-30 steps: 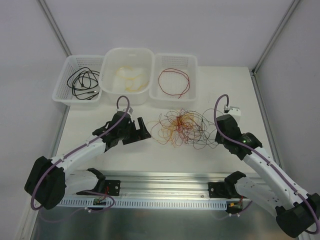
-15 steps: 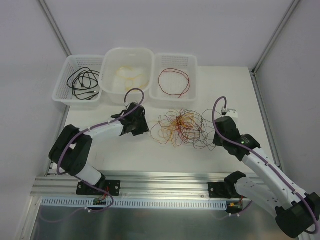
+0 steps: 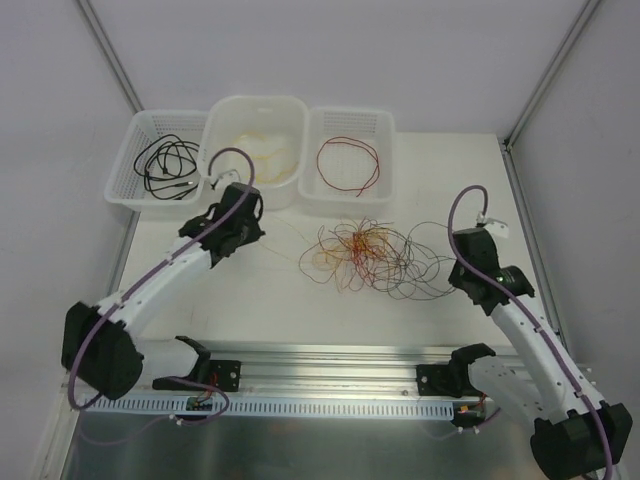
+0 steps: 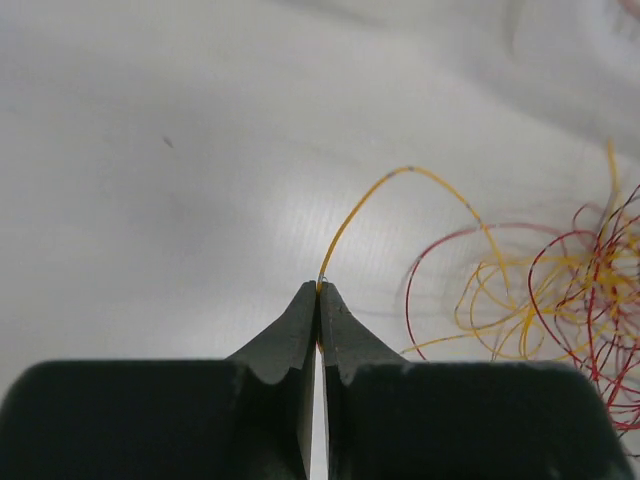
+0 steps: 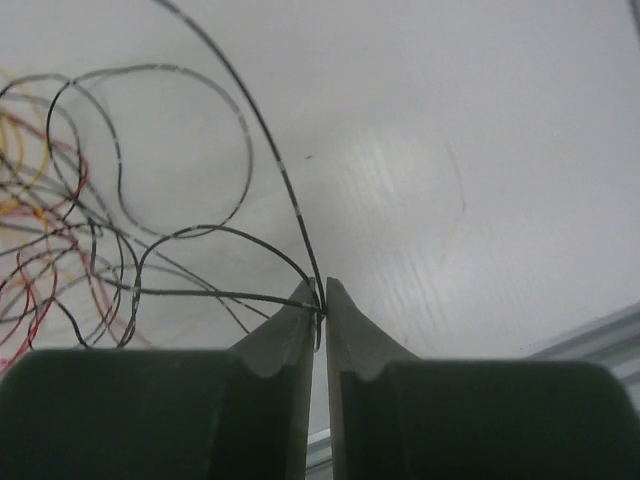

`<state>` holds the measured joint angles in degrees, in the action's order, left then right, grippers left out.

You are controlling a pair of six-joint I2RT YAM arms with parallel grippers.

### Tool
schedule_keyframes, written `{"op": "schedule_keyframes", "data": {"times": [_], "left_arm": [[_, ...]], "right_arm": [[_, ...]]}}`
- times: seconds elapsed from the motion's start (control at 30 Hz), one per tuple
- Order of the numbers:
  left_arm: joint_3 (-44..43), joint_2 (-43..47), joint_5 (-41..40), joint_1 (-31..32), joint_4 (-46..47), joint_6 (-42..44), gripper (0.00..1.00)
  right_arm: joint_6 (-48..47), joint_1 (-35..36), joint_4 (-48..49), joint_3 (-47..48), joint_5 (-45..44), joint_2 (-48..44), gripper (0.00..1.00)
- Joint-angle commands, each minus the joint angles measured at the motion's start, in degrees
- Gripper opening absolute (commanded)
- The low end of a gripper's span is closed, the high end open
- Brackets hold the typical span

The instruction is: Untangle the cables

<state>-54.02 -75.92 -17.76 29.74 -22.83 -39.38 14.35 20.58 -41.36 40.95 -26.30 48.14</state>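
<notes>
While a yellow cable [image 4: 410,169] is being clamped in the left gripper [image 4: 318,290], at 9 o'clock of the mid-table tangle [image 3: 368,256], and a black cable [image 5: 281,163] in the right gripper [image 5: 322,298], at 3, few cables are being held in 3 baskets [image 3: 348,111] at 12; most is judged undone.

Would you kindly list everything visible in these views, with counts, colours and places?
tangle of cables: one, black, red and yellow-orange, middle of the table
left basket: one, white, far edge, holds a black coil
tub: one, white, between the baskets, holds a yellow coil
right basket: one, white, far edge, holds a red loop
table: one, white
rail: one, silver, near edge
left claw: one, black, left of the tangle, shut on a yellow strand
right claw: one, black, right of the tangle, shut on a black strand
</notes>
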Motion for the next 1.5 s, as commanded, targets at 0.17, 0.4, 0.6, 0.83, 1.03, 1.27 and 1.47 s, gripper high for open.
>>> {"op": "schedule_keyframes", "data": {"times": [0.17,0.4,0.6,0.83,1.03,1.27,1.47], "left_arm": [[-13.8,25.2,-24.4,-4.9,-16.1,16.2,0.00],[-19.1,28.6,-9.5,-4.8,-19.9,18.4,0.00],[-18.1,27.7,1.7,-4.4,-20.1,15.8,0.00],[-18.6,28.2,5.2,-4.2,-20.1,15.1,0.00],[-18.0,29.6,4.0,-4.2,-21.4,15.2,0.00],[-18.4,30.7,0.4,-4.2,-24.0,15.4,0.00],[-18.2,31.4,-2.6,-4.2,-25.2,15.4,0.00]], "right_arm": [[0.0,-18.0,-3.5,7.1,-0.2,-3.7,0.23],[-9.2,-14.7,1.1,11.2,25.7,-1.6,0.55],[-7.4,7.8,3.4,15.6,22.6,1.0,0.75],[-5.3,28.0,9.6,22.9,19.5,14.7,0.76],[-3.5,33.4,17.6,25.9,21.7,28.2,0.71],[-3.2,35.8,22.5,29.7,22.3,41.4,0.68],[-3.8,35.5,24.5,28.4,18.1,47.6,0.57]]}}
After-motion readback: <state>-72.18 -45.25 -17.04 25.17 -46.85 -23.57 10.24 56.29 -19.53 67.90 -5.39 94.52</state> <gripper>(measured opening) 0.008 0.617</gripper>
